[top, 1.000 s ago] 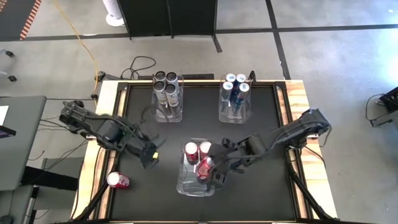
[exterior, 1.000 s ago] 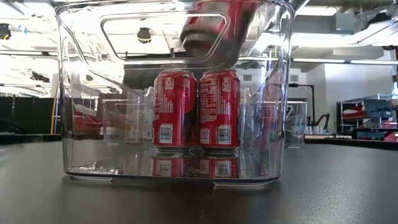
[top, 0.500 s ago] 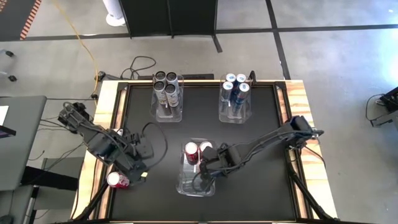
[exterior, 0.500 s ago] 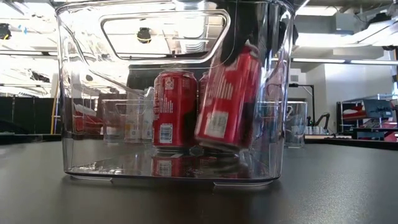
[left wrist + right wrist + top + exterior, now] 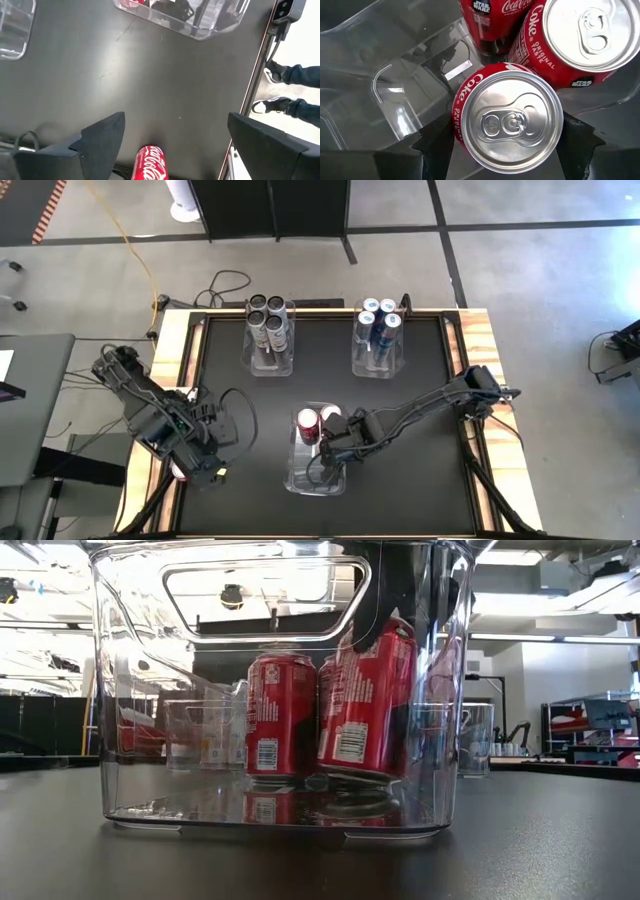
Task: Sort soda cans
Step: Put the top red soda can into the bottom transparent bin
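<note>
Black tabletop [image 5: 400, 480] carries a clear bin [image 5: 130, 740]; inside it a tilted red can [image 5: 365, 705] is gripped by the right claw [image 5: 335, 448] beside two upright red cans [image 5: 560, 35]. Near the tabletop's left edge, the left claw [image 5: 170, 145] is spread open high above a lying red can [image 5: 149, 162].

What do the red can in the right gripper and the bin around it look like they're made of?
The red can looks like thin metal, likely aluminium: its brushed silver top with pull tab shines, and its side carries glossy red print. The bin appears to be clear hard plastic: you see straight through its walls, which catch glare and reflections.
</note>
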You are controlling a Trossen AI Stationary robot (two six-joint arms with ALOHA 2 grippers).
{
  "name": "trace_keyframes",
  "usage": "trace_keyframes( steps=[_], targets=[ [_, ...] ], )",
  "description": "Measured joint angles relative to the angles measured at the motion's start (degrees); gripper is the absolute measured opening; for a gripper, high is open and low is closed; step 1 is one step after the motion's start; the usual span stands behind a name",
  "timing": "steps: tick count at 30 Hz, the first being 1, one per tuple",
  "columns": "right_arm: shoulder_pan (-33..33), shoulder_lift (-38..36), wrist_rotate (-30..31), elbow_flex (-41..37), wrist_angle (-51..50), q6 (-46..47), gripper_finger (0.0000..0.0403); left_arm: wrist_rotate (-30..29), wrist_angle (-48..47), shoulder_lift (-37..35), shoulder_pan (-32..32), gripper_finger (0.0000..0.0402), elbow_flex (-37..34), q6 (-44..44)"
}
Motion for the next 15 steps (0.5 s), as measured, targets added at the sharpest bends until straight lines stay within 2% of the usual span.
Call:
trace_keyframes(
  steps=[5,15],
  targets=[
    [-0.54,0.01,-0.98,0.00,-0.12,2.51,0.0293,0.36,-0.37,0.00,0.42,0.0356,0.00,-2.26],
    [-0.94,0.00,-0.79,0.00,-0.13,2.97,0.0352,0.57,-0.37,0.00,0.07,0.0353,0.00,-3.44]
  ],
)
